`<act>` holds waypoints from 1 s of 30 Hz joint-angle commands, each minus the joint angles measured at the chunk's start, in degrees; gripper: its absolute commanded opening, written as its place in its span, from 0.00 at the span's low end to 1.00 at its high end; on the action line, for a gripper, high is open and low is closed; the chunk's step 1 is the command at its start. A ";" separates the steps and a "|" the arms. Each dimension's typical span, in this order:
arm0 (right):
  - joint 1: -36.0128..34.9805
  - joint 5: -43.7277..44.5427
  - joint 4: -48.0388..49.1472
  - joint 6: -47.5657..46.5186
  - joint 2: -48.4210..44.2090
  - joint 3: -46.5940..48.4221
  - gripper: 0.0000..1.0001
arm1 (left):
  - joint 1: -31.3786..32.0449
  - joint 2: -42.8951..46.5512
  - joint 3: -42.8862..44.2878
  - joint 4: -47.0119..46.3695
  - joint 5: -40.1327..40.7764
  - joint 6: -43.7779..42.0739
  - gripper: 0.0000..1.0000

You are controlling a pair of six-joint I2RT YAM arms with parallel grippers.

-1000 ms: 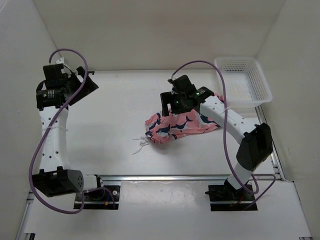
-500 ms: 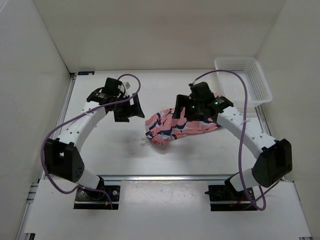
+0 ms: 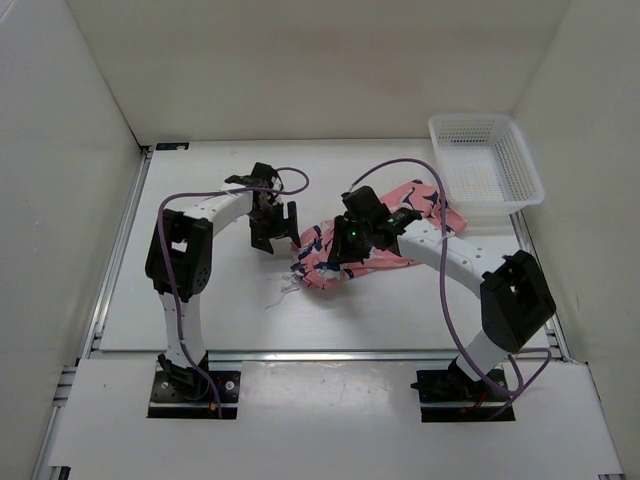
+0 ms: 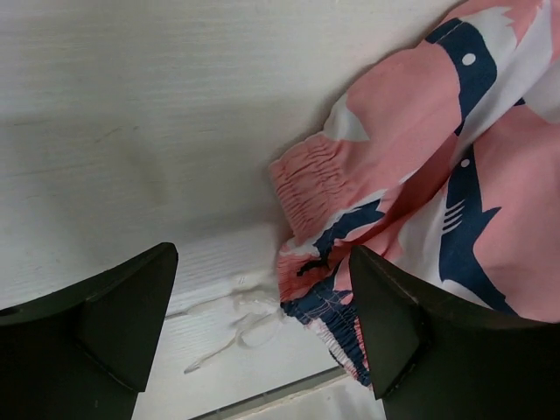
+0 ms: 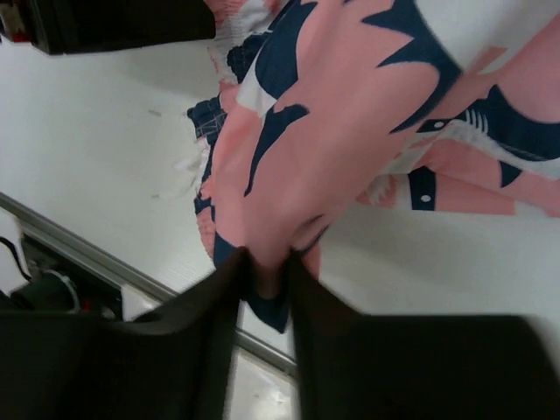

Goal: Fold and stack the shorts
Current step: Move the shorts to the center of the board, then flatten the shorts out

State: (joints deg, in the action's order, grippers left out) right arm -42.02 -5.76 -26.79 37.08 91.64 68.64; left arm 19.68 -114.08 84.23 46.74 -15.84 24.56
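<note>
Left arm: base at the near-left edge, upper link standing nearly vertical, forearm bent over to the right, wrist tipped so the left gripper (image 3: 272,228) points down at the table (image 3: 200,290) just left of the shorts (image 3: 322,262). Its jaws are spread wide with nothing between them. In the left wrist view the left gripper (image 4: 262,328) frames the elastic waistband edge of the shorts (image 4: 437,175) and a loose white drawstring (image 4: 234,325) on the table surface. Can't tell if the right-hand finger (image 4: 394,324) touches the cloth. Right arm: base near-right, elbow out to the right, forearm sweeping back and left over the fabric. The right gripper (image 3: 345,245) is raised above the table near the left end of the heap. In the right wrist view the right gripper (image 5: 267,280) is pinched narrow on a fold of the shorts (image 5: 332,131), with cloth bunched between the fingers. The shorts lie crumpled mid-table, one end trailing toward the white mesh basket (image 3: 528,165) at far right, near it but outside.
</note>
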 commanded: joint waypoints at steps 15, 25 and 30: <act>-0.43 2.60 -2.48 -2.80 -4.97 -0.17 0.00 | 4.58 -6.50 10.87 -0.51 3.97 -0.47 0.10; 7.46 4.80 -10.55 -12.90 -0.95 19.78 0.00 | -9.11 8.85 20.95 5.28 5.54 -1.62 0.10; 9.76 0.67 -18.89 -19.67 13.90 54.95 0.00 | -17.12 16.25 35.46 13.00 6.96 -2.14 0.10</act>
State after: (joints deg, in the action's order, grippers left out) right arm -32.56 -3.03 -42.00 23.83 102.00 108.07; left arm 6.00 -108.62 111.98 54.98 -11.38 23.38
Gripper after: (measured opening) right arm 0.004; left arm 0.122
